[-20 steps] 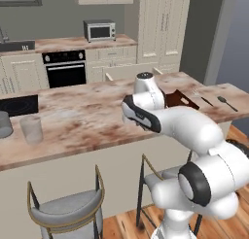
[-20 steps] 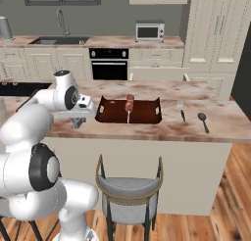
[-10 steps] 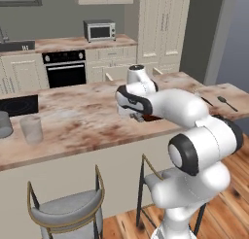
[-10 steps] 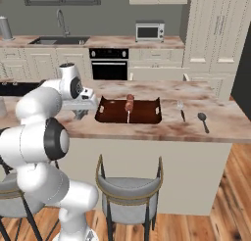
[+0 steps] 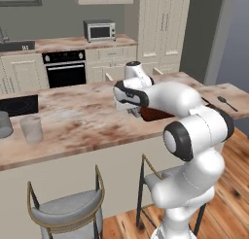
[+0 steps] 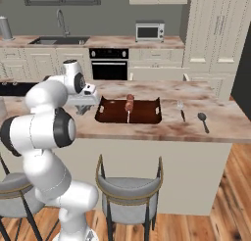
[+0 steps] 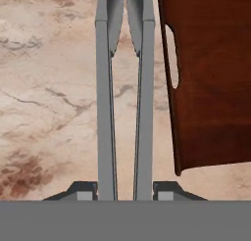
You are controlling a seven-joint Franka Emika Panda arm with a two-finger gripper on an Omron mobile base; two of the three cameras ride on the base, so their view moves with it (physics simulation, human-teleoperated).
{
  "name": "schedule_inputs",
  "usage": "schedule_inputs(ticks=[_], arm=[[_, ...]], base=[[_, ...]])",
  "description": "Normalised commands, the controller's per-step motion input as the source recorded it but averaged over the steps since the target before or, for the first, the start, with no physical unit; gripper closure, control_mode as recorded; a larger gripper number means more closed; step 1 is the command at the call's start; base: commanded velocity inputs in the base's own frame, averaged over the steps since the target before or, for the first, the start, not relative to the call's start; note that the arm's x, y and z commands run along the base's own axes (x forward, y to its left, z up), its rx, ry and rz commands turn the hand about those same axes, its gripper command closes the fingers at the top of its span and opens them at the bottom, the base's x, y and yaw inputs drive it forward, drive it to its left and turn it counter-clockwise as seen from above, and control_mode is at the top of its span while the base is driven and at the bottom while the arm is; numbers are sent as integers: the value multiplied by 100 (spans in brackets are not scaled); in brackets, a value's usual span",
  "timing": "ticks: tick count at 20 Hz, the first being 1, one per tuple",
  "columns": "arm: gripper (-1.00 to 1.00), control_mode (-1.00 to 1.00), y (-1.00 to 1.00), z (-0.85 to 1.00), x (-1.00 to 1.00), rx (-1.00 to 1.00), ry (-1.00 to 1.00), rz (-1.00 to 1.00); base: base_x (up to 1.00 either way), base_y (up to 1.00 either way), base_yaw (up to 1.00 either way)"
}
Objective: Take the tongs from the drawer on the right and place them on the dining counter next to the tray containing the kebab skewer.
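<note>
On the beige marbled dining counter (image 7: 49, 112), the gripper (image 7: 125, 190) clamps stiff, slick grey metal tongs (image 7: 122, 103) by the arms, beside the reddish-brown tray (image 7: 211, 88).

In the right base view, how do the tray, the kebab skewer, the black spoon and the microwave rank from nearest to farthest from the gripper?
1. The tray, just beside the gripper on the counter.
2. The kebab skewer, mid-tray.
3. The black spoon, past the tray's far end.
4. The microwave, on the back counter.

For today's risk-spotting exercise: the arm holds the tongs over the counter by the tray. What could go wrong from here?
1. The tongs hang close beside the tray; lowering off-line could land one arm on its rim.
2. The gripper grips only the tongs' end, so they might swing or slip on release.
3. The arm could nudge the tray and roll the kebab skewer.
</note>
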Motion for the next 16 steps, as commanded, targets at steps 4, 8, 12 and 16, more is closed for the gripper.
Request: schedule_inputs(ticks=[4,8,12,16], arm=[[100,-100,1,-21,12,0,-3,0],[100,-100,0,-27,14,0,-3,0],[100,-100,0,-22,23,0,-6,0],[100,-100,0,-15,30,0,-6,0]], base=[[0,0,0],[0,0,0],[0,0,0],[0,0,0]])
